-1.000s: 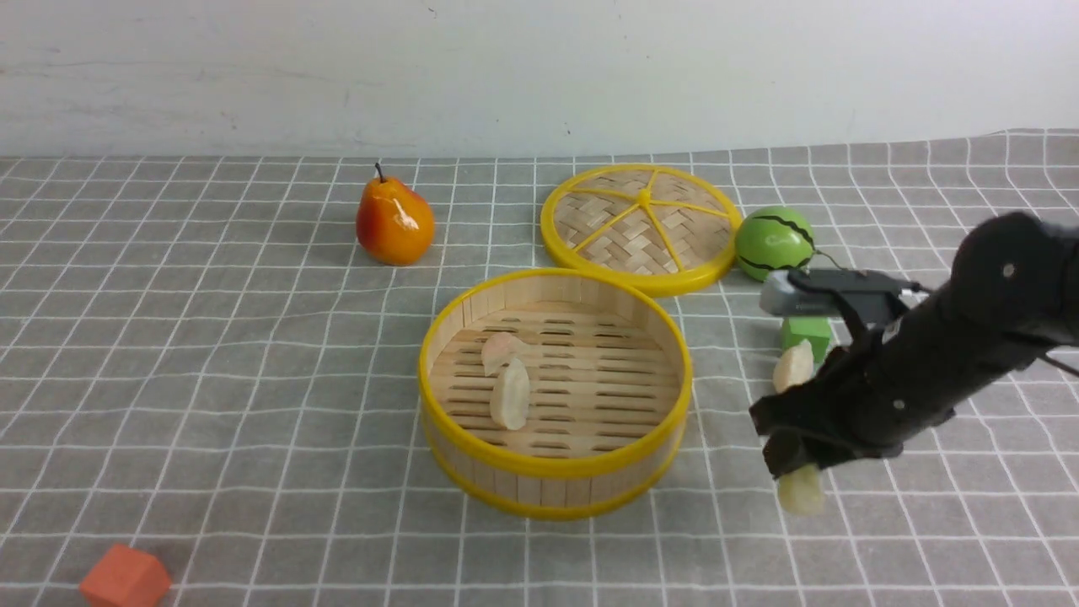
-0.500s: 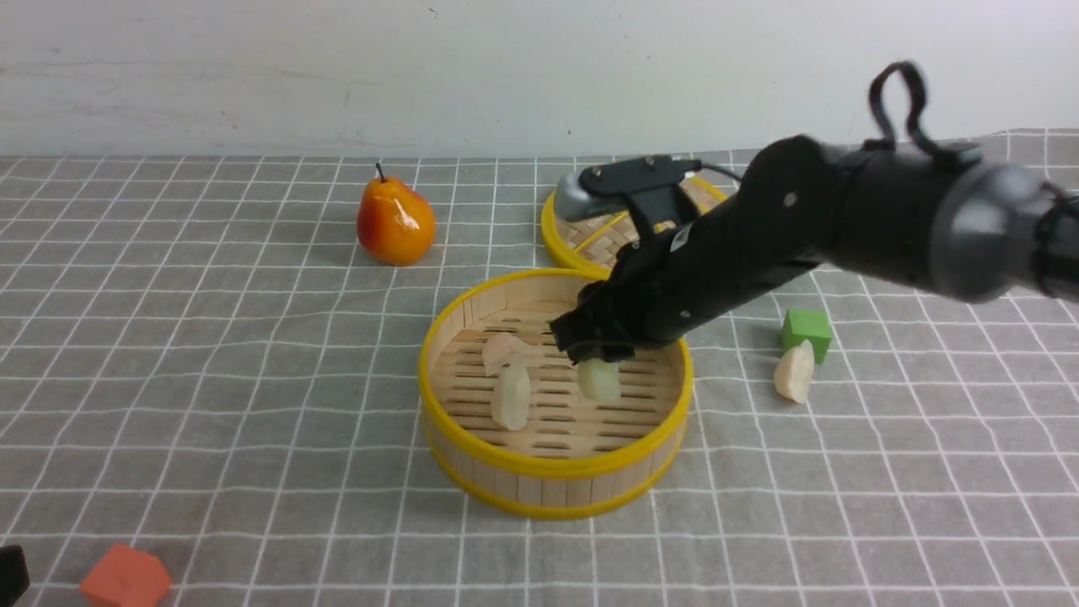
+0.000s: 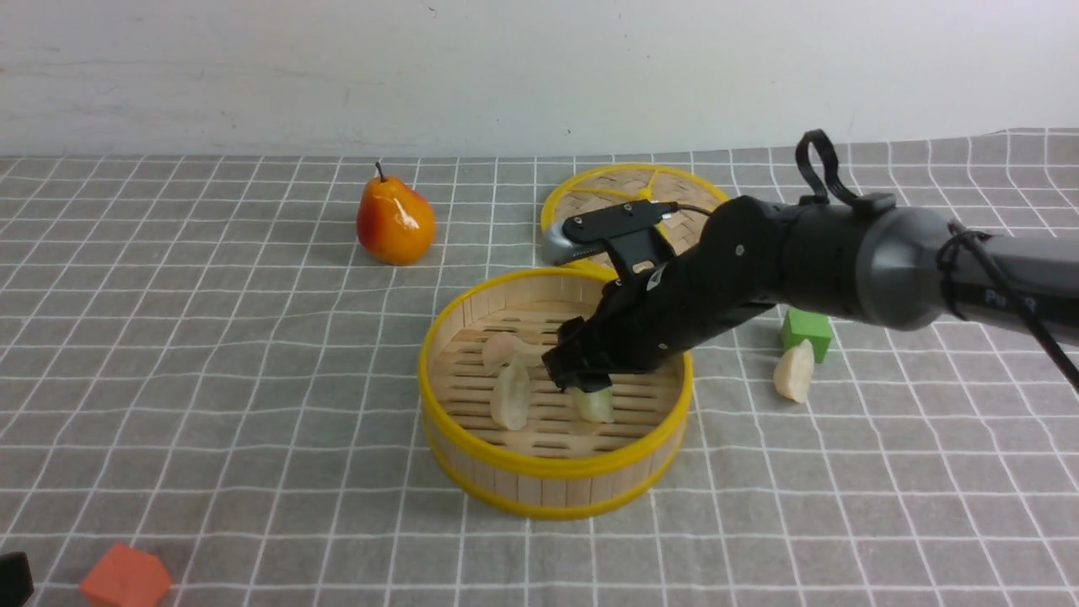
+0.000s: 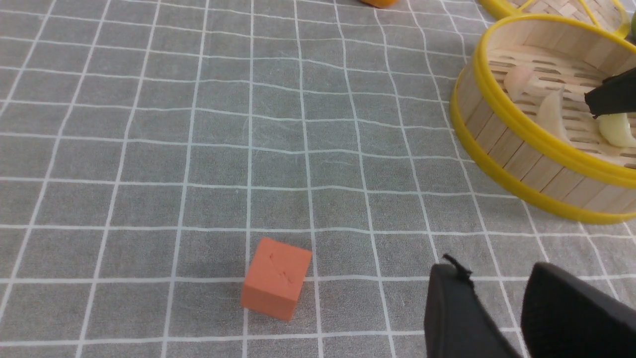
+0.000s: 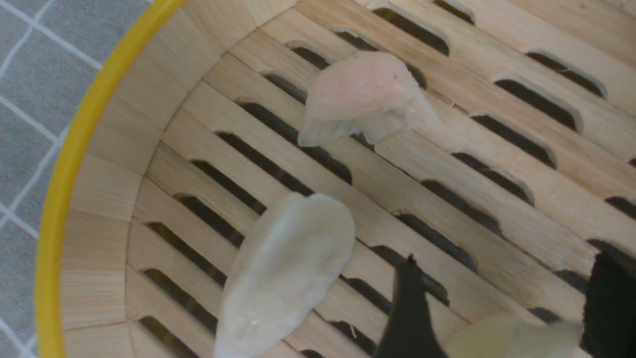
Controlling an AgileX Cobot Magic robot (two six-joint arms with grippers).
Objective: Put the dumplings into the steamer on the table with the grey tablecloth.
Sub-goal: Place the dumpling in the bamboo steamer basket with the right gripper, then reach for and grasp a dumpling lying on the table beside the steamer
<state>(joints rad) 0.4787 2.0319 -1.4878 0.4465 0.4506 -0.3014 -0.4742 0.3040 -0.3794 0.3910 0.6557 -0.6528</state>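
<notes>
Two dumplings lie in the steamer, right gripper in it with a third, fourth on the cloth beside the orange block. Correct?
One slip: the fourth dumpling lies beside the green cube, not the orange block, as the front view shows. The rest holds.

Pear (image 3: 394,223), lid (image 3: 603,196), green cube (image 3: 807,330) — orange block (image 3: 125,578)

My right arm (image 3: 759,270) shows matte black, a fat round tube, turning smooth grey at the joint. White lettering (image 3: 1007,299) on the next link is too blurred to read. A black cable (image 3: 813,160) loops off the top. Pale screw heads (image 3: 738,249). A silver-grey camera housing (image 3: 582,236) sits on a black bracket. My left gripper (image 4: 497,278) has plain black, rounded fingers (image 4: 457,318).
</notes>
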